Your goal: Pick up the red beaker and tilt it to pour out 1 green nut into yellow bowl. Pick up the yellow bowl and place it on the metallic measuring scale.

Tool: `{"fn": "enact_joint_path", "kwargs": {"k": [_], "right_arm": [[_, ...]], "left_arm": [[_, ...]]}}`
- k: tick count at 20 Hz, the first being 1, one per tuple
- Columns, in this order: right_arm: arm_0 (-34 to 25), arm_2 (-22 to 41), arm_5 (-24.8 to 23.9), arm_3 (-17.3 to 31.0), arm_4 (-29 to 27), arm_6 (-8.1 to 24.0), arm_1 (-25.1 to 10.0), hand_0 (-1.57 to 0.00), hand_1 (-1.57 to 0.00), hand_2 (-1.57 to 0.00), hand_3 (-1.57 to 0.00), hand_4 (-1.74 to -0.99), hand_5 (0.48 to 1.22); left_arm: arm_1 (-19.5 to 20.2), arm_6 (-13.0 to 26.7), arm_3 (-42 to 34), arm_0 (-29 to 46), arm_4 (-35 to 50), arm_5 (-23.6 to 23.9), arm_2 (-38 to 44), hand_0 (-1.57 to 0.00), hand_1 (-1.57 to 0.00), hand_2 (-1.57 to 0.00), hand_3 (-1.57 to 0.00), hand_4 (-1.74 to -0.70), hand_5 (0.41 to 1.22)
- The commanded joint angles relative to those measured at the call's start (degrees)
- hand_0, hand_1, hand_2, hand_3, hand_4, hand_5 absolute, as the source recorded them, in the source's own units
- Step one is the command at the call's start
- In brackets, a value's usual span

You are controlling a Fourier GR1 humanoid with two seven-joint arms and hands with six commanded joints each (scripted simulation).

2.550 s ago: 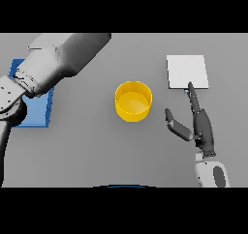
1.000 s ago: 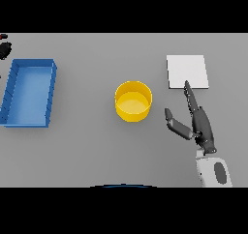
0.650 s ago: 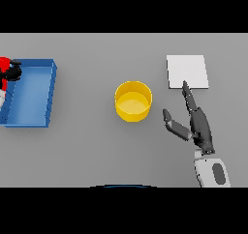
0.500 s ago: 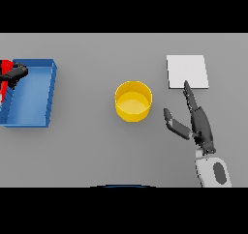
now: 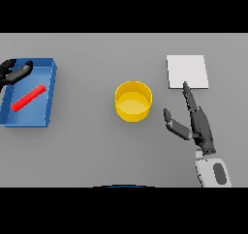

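- The beaker lies in the blue tray; your left hand, fingers loosely spread and holding nothing, hovers at its far corner.
- The bowl sits mid-table, not on the scale; I can't see a nut in it.
- Your right hand rests open nearby, fingertips at the scale's edge.
- Moving the bowl remains.

The left hand is cut off by the picture's left edge, so only its dark fingers show above the blue tray. The red beaker reads as a mere red bar. No nut can be made out, and the yellow bowl shows only yellow inside.
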Motion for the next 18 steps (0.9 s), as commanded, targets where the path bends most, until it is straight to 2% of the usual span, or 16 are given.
{"fn": "enact_joint_path", "kwargs": {"k": [1, 3, 4, 6, 8, 9, 11, 13, 15, 17, 18], "right_arm": [[0.01, 0.01, -0.05, -0.01, 0.09, -0.12, -0.03, 0.0, 0.0, 0.0, 0.0, -1.164, 0.688], [0.19, -0.15, -0.15, -0.26, 0.05, -0.33, -0.14, 0.0, 0.0, 0.0, 0.0, -1.176, 0.688], [-0.29, -0.05, -0.63, -0.47, 0.51, 1.26, 0.07, 0.0, 0.0, 0.0, 0.0, -1.178, 0.679], [-0.45, 1.16, -1.33, -1.11, 3.69, 2.73, -0.81, 0.0, 0.0, 0.0, 0.0, -1.163, 0.677], [-1.64, 2.62, 0.89, -1.07, 4.8, 2.12, -2.36, 0.0, 0.0, 0.0, 0.0, -1.132, 0.703], [-1.86, 3.49, 2.32, -1.17, 5.62, 1.12, -3.66, 0.0, 0.0, 0.0, 0.0, -1.137, 0.717], [-4.6, 5.29, 6.08, -0.76, 8.36, 1.21, -7.97, 0.0, 0.0, 0.0, 0.0, -1.172, 0.728], [-8.57, 8.65, 8.36, 0.18, 14.83, 3.64, -11.89, 0.0, 0.0, 0.0, 0.0, -1.204, 0.708], [-14.07, 12.35, 11.01, 2.63, 20.42, 4.4, -14.79, 0.0, 0.0, 0.0, 0.0, -1.22, 0.701], [-18.36, 15.93, 13.4, 4.04, 25.02, 1.58, -17.75, 0.0, 0.0, 0.0, 0.0, -1.233, 0.703], [-20.59, 18.07, 14.38, 5.13, 27.04, 0.32, -18.13, 0.0, 0.0, 0.0, 0.0, -1.232, 0.702]], "left_arm": [[-0.51, -0.76, 0.53, -0.06, -0.39, 0.93, 0.1, -0.17, -0.15, -0.14, -0.12, -0.72, 0.647], [-1.32, -0.95, 2.6, -1.55, -1.56, 1.49, -0.03, -0.11, -0.09, -0.09, -0.08, -0.71, 0.647], [-1.01, -0.82, 1.8, -1.44, -1.66, 2.23, 0.05, -0.09, -0.07, -0.07, -0.06, -0.7, 0.653], [-0.94, -3.82, 0.82, -0.37, -1.56, 3.63, 0.67, -0.05, -0.05, -0.05, -0.04, -0.71, 0.663], [-1.2, -5.05, 0.6, -0.01, -1.38, 4.53, 1.09, -0.03, -0.03, -0.03, -0.02, -0.71, 0.679], [-0.76, -4.58, 0.35, -0.17, -1.34, 4.89, 1.37, -0.03, -0.02, -0.02, -0.02, -0.71, 0.685], [-1.07, -4.55, 0.24, -0.56, -1.46, 4.94, 1.21, -0.02, -0.01, -0.01, -0.01, -0.71, 0.683], [-1.42, -5.62, -0.11, 0.12, -1.05, 5.06, 1.31, -0.01, -0.01, -0.01, -0.01, -0.72, 0.67], [-1.49, -5.65, -0.69, -0.06, -0.52, 5.23, 1.64, -0.01, -0.01, -0.01, 0.0, -0.72, 0.664], [-1.81, -5.94, -0.41, 0.51, -0.57, 5.01, 1.31, 0.0, 0.0, 0.0, 0.0, -0.72, 0.667], [-1.94, -6.21, -0.15, 0.61, -0.42, 4.91, 1.4, 0.0, 0.0, 0.0, 0.0, -0.71, 0.669]]}}
